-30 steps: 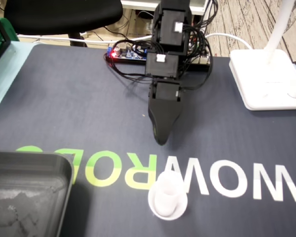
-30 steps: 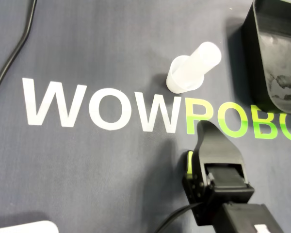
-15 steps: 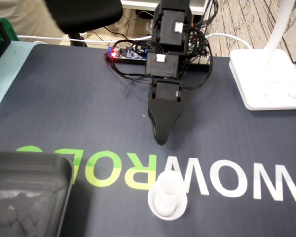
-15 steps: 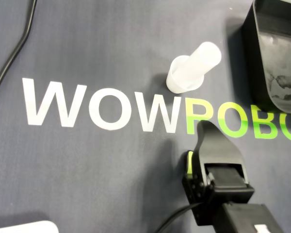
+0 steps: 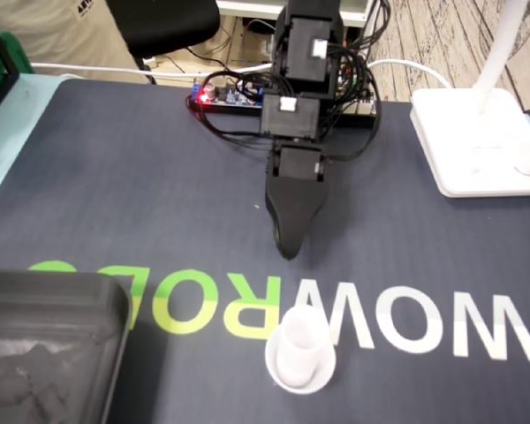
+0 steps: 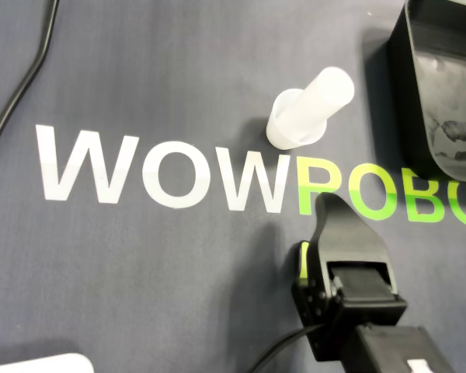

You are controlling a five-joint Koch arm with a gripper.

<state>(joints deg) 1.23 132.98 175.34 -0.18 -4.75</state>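
Observation:
A white plastic cup (image 5: pixel 300 349) stands upright on the dark mat, beside the printed letters; the overhead view shows the cup (image 6: pixel 311 109) just above the "W". My black gripper (image 5: pixel 287 252) points down at the mat a short way behind the cup, not touching it. From above the gripper (image 6: pixel 326 200) shows as one black tip near the green "R", below the cup. Its jaws lie one over the other, so no gap between them shows.
A black tray (image 5: pixel 44 344) sits at the front left of the fixed view and at the upper right (image 6: pixel 443 85) from above. A white lamp base (image 5: pixel 477 141) stands at the right. Cables and a circuit board (image 5: pixel 225 95) lie by the arm's base.
The arm, cup and tray have not moved. A person in a light shirt has come into view in front of the chair at the top left of the fixed view.

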